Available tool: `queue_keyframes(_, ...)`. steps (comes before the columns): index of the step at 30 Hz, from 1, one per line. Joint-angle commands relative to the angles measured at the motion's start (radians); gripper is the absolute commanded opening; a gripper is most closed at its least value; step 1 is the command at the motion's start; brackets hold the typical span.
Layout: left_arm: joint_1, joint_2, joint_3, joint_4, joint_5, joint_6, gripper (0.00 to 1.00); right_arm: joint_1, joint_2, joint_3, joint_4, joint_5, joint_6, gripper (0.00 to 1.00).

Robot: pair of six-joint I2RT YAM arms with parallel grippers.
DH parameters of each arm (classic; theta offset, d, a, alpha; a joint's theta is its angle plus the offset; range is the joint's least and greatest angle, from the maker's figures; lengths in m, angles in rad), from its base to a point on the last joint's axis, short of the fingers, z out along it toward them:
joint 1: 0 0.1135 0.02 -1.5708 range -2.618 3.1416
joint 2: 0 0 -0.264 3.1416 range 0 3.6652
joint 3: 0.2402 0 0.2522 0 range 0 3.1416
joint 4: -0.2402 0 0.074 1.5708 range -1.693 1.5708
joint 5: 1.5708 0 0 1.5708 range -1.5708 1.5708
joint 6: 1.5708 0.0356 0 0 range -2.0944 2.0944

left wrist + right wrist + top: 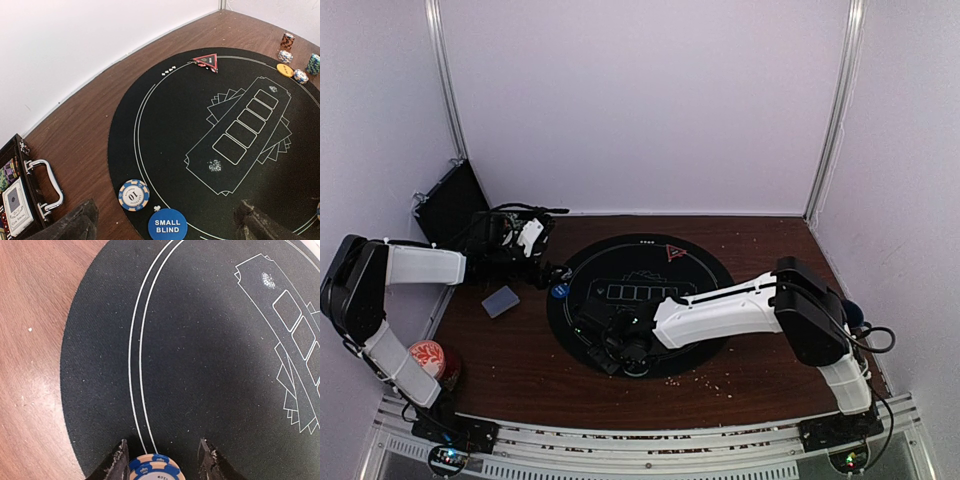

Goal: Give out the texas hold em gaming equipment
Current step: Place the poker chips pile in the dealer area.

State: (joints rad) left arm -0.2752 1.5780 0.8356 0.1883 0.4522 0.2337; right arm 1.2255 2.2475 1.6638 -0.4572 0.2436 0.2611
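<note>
— So, any read on the left gripper [167, 202]?

— Wide open, hanging at 9 o'clock of the round black mat [595, 275], right over the blue SMALL BLIND button [167, 225], with a blue-and-white chip [134, 194] just beside that at the mat's edge.

— And the right gripper [162, 442]?

— Roughly half closed at 7 o'clock on the mat, straddling a blue-and-peach chip [154, 468]. Snug against one finger, sliver of mat showing at the other, so honestly can't tell whether pinched or just framed.

— Rest of the gear?

— Got the red triangle marker [672, 252] at 1 o'clock on the mat. Then the grey-blue card deck [501, 301] off the mat at 9 o'clock, flat on the wooden surface [520, 370]. Also a yellow button [285, 70] plus a few chip stacks [287, 41] bunched around the mat's rim, 2 o'clock in the left wrist view. Lastly a black case [31, 192] open at 8 o'clock there, chips and a card box inside.
</note>
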Motion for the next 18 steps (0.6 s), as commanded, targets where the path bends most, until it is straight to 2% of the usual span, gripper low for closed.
queue_keyframes(1, 0.007, 0.002, -0.001, 0.046, 0.013, -0.001, 0.98, 0.005, -0.015, -0.018, -0.113, 0.041, -0.014, 0.47)
queue_keyframes(10, 0.007, 0.001, -0.001, 0.046, 0.013, -0.001, 0.98, 0.009, -0.023, -0.013, -0.114, 0.039, -0.021, 0.49)
queue_keyframes(18, 0.007, 0.003, -0.001, 0.048, 0.011, -0.002, 0.98, 0.009, -0.134, -0.042, -0.044, 0.063, -0.017, 0.75)
